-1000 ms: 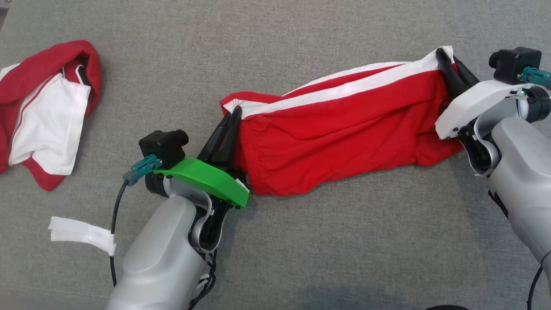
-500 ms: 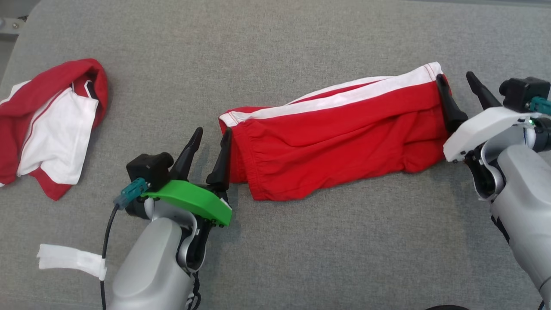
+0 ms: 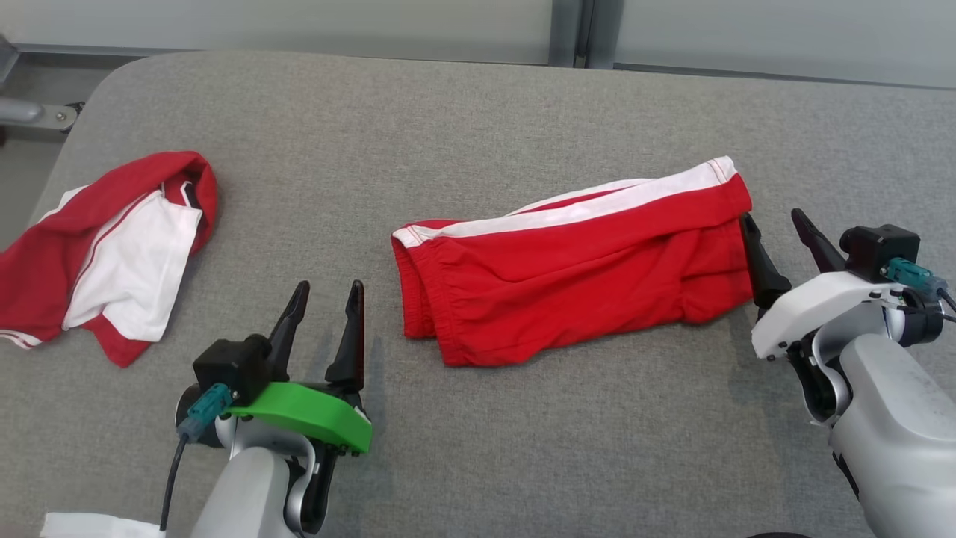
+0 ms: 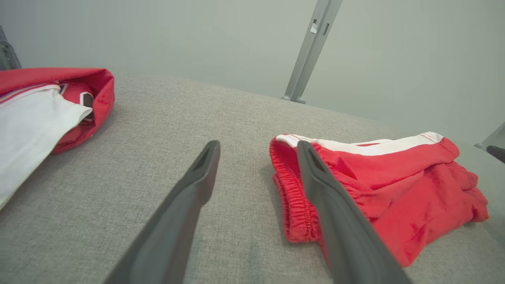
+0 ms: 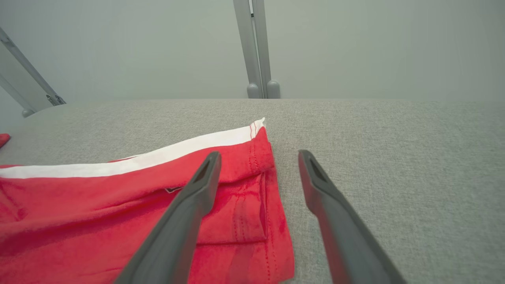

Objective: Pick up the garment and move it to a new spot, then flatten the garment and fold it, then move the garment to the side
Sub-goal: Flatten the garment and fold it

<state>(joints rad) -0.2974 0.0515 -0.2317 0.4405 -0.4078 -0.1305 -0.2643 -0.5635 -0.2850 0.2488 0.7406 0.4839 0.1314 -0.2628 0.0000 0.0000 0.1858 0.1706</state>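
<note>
Both jaw pairs: spread, empty.
Shorts [image 3: 575, 284]: red, white stripe, lying on table [image 3: 478, 134].
Left gripper [image 3: 329, 285]: near waistband, apart.
Right gripper [image 3: 770, 214]: just beside hem.

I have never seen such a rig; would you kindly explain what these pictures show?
This is a two-armed robot. One picture comes from its head camera, looking down on a grey fabric surface. The other two come from cameras on its wrists, looking along each gripper's dark fingers. The left gripper, green-capped, and the right gripper, white-capped, are both open and hold nothing. Between them lie folded red shorts with a white stripe; a crumpled red-and-white garment lies far left.
</note>
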